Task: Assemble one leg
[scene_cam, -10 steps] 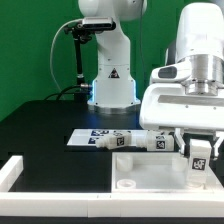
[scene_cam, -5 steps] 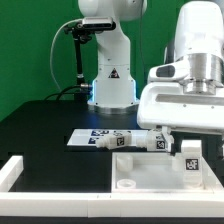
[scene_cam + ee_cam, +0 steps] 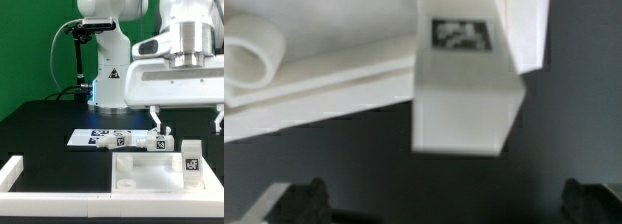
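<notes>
- While the arm hangs over the slab (image 3: 150, 172), the white border frame (image 3: 10, 170) sits on the black tabletop (image 3: 50, 125), right against the slab, running along its front edge.
- Just behind the slab lies the marker board (image 3: 95, 137). Spare legs (image 3: 140, 141) lie on their sides at the slab's back edge, probably kept there for easy reach.
- On the slab's corner toward the exterior view's right, the leg (image 3: 190, 160) stands upright with a tag facing out. I'd judge it is seated in its hole, since nothing else props it.
- Directly above that leg, the fingers (image 3: 186, 120) are spread wide, released and holding nothing, apart from the leg.
</notes>
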Robot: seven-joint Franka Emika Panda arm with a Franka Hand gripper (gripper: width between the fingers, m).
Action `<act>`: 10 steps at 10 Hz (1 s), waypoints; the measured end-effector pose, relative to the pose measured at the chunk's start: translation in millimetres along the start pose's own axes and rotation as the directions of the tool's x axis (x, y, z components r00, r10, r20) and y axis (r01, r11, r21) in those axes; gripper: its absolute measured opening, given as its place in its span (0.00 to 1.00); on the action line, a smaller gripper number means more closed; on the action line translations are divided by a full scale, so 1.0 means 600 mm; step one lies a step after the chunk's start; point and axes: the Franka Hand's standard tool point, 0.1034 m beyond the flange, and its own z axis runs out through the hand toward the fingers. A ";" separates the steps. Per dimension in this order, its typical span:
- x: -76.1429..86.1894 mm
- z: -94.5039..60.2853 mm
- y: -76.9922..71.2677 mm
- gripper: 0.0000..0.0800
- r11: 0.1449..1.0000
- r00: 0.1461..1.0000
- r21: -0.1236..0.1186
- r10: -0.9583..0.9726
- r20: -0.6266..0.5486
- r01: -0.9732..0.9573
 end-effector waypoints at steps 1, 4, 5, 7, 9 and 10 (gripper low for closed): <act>-0.017 0.007 -0.003 0.81 1.000 0.995 0.004 0.021 0.098 -0.021; -0.032 0.013 -0.011 0.81 0.997 0.948 0.006 0.072 0.310 -0.078; -0.040 0.015 -0.012 0.81 0.996 0.923 -0.002 0.082 0.376 -0.087; -0.048 0.034 -0.023 0.81 0.994 0.932 -0.019 0.105 0.348 -0.105; -0.056 0.046 -0.027 0.81 0.995 0.936 -0.038 0.101 0.336 -0.094; -0.053 0.045 -0.024 0.66 0.994 0.936 -0.039 0.108 0.334 -0.100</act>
